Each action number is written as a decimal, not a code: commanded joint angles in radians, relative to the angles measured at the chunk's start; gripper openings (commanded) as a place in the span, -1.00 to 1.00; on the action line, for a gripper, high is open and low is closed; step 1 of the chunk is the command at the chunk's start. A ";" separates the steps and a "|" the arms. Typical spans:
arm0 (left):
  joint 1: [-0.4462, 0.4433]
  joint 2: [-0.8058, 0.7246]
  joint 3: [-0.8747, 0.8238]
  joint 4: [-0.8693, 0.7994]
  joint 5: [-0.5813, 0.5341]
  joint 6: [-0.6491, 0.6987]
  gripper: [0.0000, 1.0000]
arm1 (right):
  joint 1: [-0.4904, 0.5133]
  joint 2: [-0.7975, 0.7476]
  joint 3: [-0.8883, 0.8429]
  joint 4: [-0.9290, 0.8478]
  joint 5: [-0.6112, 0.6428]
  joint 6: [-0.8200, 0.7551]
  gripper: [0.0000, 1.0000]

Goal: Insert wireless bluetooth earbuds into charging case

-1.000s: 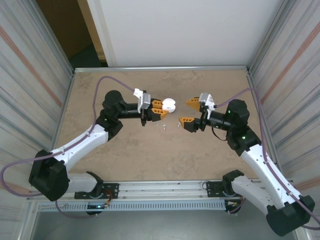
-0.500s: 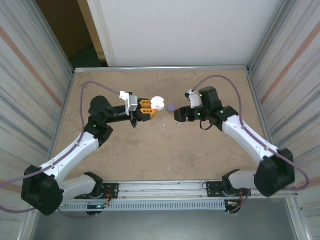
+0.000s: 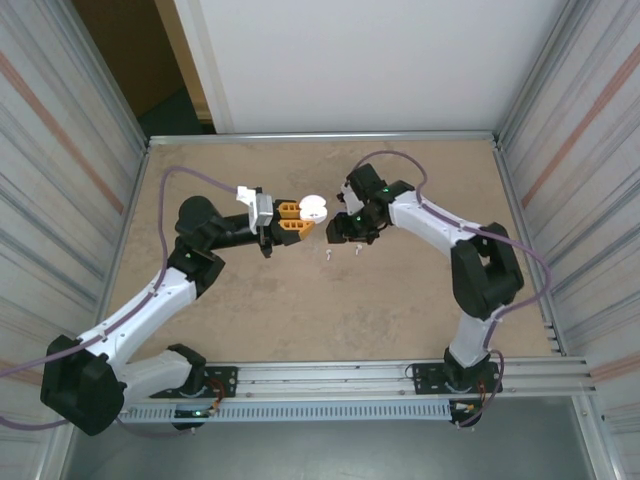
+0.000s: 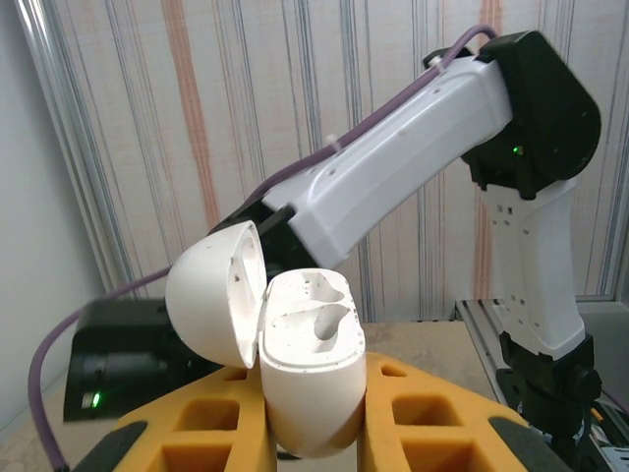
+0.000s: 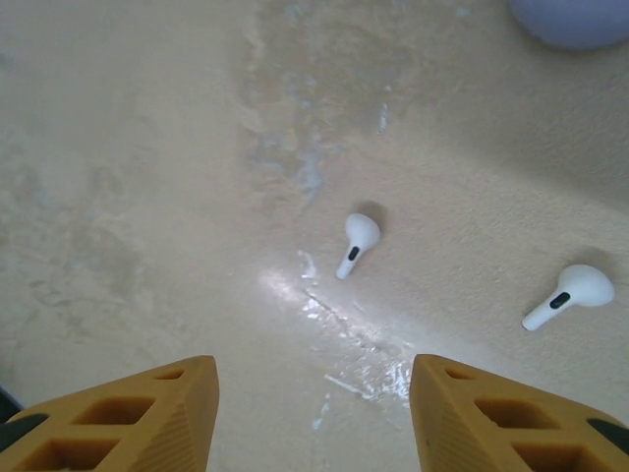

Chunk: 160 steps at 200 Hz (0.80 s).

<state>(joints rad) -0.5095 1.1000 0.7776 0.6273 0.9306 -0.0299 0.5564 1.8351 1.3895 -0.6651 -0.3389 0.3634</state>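
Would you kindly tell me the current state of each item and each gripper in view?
white charging case: lid open, both sockets empty, held.
left gripper: shut on the white charging case.
right gripper: open, empty, above the table.
centre white earbud: lying loose on the table.
other white earbud: lying loose, apart from the first.
purple object: on the table, cut off by the frame edge.

The charging case (image 4: 310, 393) is sitting in the left gripper (image 3: 297, 218), up above the worktop (image 3: 330, 310). One earbud (image 5: 356, 241) is lying on the worktop in front of the right gripper (image 5: 313, 379). The other earbud (image 5: 570, 293) is lying near it, not touching.
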 commanded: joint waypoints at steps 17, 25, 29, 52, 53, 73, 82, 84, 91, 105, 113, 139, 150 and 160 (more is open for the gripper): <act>0.005 -0.021 -0.003 0.038 -0.007 -0.002 -1.00 | 0.032 0.126 0.105 -0.084 0.023 0.031 -0.03; 0.005 -0.020 -0.003 0.038 -0.007 -0.002 -1.00 | 0.036 0.147 0.121 -0.087 0.029 0.031 -0.06; 0.004 -0.019 -0.002 0.038 -0.008 -0.002 -1.00 | 0.039 0.156 0.129 -0.090 0.033 0.031 -0.07; 0.003 -0.015 -0.001 0.038 -0.011 0.001 -1.00 | 0.051 0.206 0.159 -0.094 0.033 0.034 -0.10; 0.003 -0.015 -0.001 0.037 -0.011 0.001 -1.00 | 0.052 0.208 0.160 -0.094 0.034 0.034 -0.10; 0.004 -0.009 0.002 0.037 -0.007 0.001 -1.00 | 0.055 0.237 0.176 -0.095 0.042 0.039 -0.15; 0.003 -0.007 0.003 0.038 -0.006 0.001 -1.00 | 0.055 0.249 0.181 -0.096 0.047 0.040 -0.16; 0.004 -0.008 0.003 0.040 -0.006 0.000 -1.00 | 0.056 0.249 0.183 -0.096 0.049 0.040 -0.16; 0.005 -0.006 0.003 0.038 -0.006 0.000 -1.00 | 0.056 0.255 0.185 -0.096 0.052 0.040 -0.18; 0.003 -0.005 0.004 0.040 -0.005 0.000 -1.00 | 0.055 0.265 0.190 -0.097 0.056 0.038 -0.18; 0.004 -0.005 0.004 0.040 -0.005 0.000 -1.00 | 0.055 0.270 0.194 -0.099 0.057 0.037 -0.19; 0.003 0.002 0.008 0.041 0.000 -0.002 -1.00 | 0.056 0.286 0.200 -0.100 0.063 0.035 -0.20; 0.003 0.005 0.009 0.042 0.006 -0.003 -1.00 | 0.056 0.292 0.203 -0.099 0.065 0.034 -0.25; 0.003 0.007 0.010 0.041 0.010 -0.004 -1.00 | 0.055 0.298 0.204 -0.097 0.067 0.033 -0.26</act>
<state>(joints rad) -0.5098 1.1019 0.7773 0.6338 0.9314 -0.0296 0.6086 2.1067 1.5635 -0.7353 -0.2897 0.3851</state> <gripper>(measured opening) 0.203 0.379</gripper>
